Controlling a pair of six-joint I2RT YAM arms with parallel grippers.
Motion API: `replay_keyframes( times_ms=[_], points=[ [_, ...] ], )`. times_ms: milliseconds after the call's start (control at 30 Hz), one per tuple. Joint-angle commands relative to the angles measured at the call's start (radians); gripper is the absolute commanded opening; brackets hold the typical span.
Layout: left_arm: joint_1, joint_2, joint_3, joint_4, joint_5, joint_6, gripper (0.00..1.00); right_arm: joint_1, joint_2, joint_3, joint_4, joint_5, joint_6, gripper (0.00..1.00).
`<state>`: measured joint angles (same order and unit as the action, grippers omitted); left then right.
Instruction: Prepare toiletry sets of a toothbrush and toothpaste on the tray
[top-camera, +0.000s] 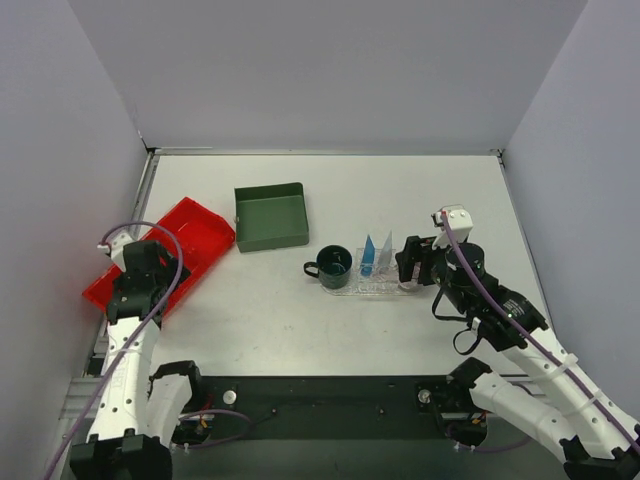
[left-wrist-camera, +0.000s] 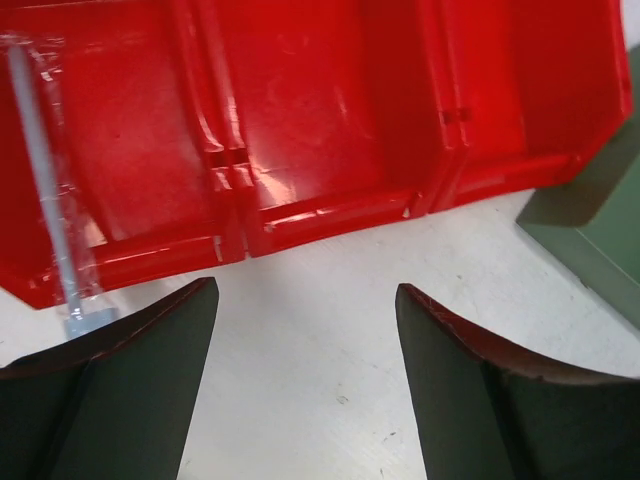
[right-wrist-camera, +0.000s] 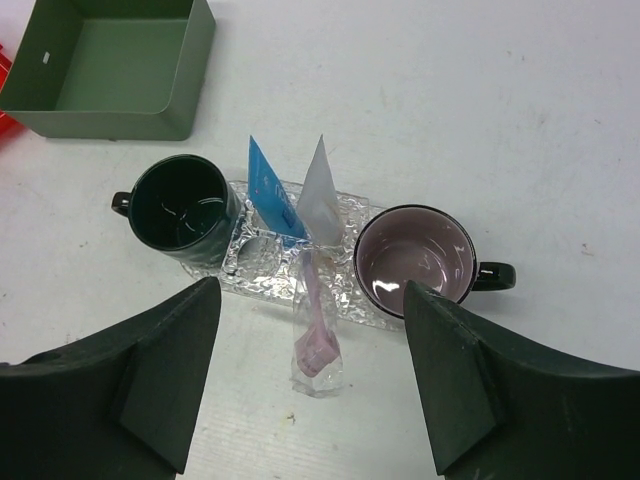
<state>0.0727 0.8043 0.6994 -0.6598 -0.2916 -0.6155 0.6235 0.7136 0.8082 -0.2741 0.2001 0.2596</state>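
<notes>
Top view first: the tray (top-camera: 372, 288) sits mid-table with two toothpaste tubes (top-camera: 368, 257) standing on it. A dark green mug (top-camera: 333, 265) is at its left end, and the right gripper (top-camera: 412, 268) hangs over its right end. The red bin (top-camera: 195, 225) is well off to the tray's left with the left gripper (top-camera: 147, 268) over it, and a green box (top-camera: 270, 215) sits between bin and tray. The left wrist cam doesn't show the tray at all. The fingers are spread wide with nothing in them, and a spare toothbrush (left-wrist-camera: 40, 170) in a clear wrapper lies in the bin. On the right wrist cam the fingers are spread and empty too, hovering on the tray's near side. There's a wrapped toothbrush (right-wrist-camera: 315, 335) with one end on the tray and the rest poking over its near edge, plus a second mug (right-wrist-camera: 415, 260) at the tray's right end. So I'd say one set is basically there, and the second brush needs fetching from the bin.
</notes>
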Motion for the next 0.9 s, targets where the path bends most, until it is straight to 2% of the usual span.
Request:
replay_keyframes(
  times_ms=[0, 67, 167, 367, 867],
  points=[
    [0.124, -0.033, 0.018, -0.066, 0.062, -0.016, 0.82, -0.022, 0.000, 0.036, 0.000, -0.034, -0.016, 0.68],
    [0.162, -0.027, 0.021, -0.093, -0.047, -0.059, 0.82, -0.030, -0.002, 0.037, -0.002, -0.044, -0.017, 0.68],
    [0.243, 0.008, 0.043, -0.152, -0.099, -0.099, 0.82, -0.044, 0.004, 0.045, -0.001, -0.056, -0.023, 0.68],
    [0.381, 0.059, 0.038, -0.172, -0.092, -0.125, 0.82, -0.064, 0.027, 0.063, -0.002, -0.082, -0.037, 0.68],
    [0.453, 0.130, -0.081, -0.077, 0.014, -0.187, 0.79, -0.100, 0.037, 0.045, -0.004, -0.099, -0.052, 0.68]
  ],
)
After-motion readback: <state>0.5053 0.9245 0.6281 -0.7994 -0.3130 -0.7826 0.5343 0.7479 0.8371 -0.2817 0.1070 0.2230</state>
